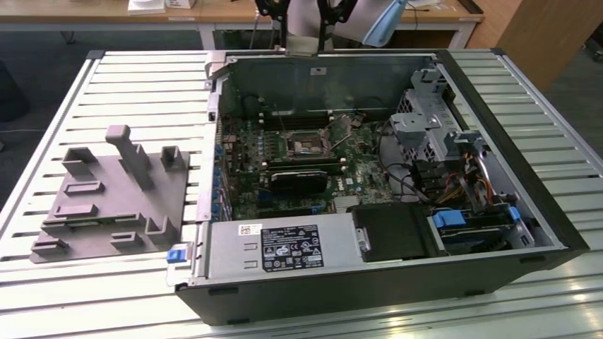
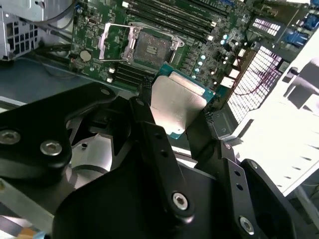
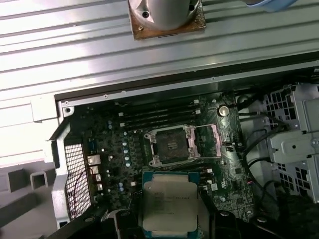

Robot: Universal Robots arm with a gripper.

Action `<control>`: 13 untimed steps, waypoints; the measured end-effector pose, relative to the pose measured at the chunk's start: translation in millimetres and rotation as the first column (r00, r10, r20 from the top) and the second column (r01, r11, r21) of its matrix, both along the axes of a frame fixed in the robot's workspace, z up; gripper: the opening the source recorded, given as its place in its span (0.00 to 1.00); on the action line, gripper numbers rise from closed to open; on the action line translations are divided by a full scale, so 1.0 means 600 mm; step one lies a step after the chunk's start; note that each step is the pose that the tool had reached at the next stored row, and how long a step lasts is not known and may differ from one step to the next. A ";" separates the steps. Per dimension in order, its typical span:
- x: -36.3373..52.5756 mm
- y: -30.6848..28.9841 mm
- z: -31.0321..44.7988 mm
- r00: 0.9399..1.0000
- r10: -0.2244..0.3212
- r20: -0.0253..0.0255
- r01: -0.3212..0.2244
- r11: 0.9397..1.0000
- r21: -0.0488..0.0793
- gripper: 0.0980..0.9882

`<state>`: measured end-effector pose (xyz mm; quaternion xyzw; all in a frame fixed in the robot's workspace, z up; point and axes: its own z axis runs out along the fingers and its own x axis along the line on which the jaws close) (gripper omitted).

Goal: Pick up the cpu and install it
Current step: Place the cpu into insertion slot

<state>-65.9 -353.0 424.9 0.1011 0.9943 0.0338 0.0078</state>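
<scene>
**Visitor:** What is lying around you, from the exterior view's left across?

**Me:** A pale slatted metal table (image 1: 141, 78) is carrying everything. At the exterior view's left, a grey tray (image 1: 104, 205) with upright pegs is lying flat on the slats. Beside it, an open computer case (image 1: 377, 296) is lying on its side and taking up the middle and right, with the green motherboard (image 1: 282, 141) showing inside. Behind the table, a wooden desk (image 1: 226, 14) is standing over dark floor.

**Visitor:** And your pincer?

**Me:** My pincer (image 2: 174, 113) is pinching the cpu (image 2: 177, 99) by two opposite edges, one black finger (image 2: 147, 124) pressing on each side. I am holding it in the air over the motherboard, silver top facing both wrist views.

**Visitor:** So it is not in the socket?

**Me:** No. The socket (image 2: 149, 47) is sitting bare, and its metal lid (image 2: 117, 42) is lying folded back. In the first wrist view, the cpu (image 3: 169, 204) is hanging just beside the socket (image 3: 172, 144).
</scene>
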 end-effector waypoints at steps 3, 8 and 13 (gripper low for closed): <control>0.000 0.0000 -0.001 0.999 -0.044 0.000 0.044 0.999 0.000 0.48; 0.000 0.0001 -0.001 0.993 -0.120 0.000 0.120 0.993 0.000 0.48; 0.000 0.0000 -0.002 0.982 -0.189 0.000 0.189 0.982 -0.001 0.48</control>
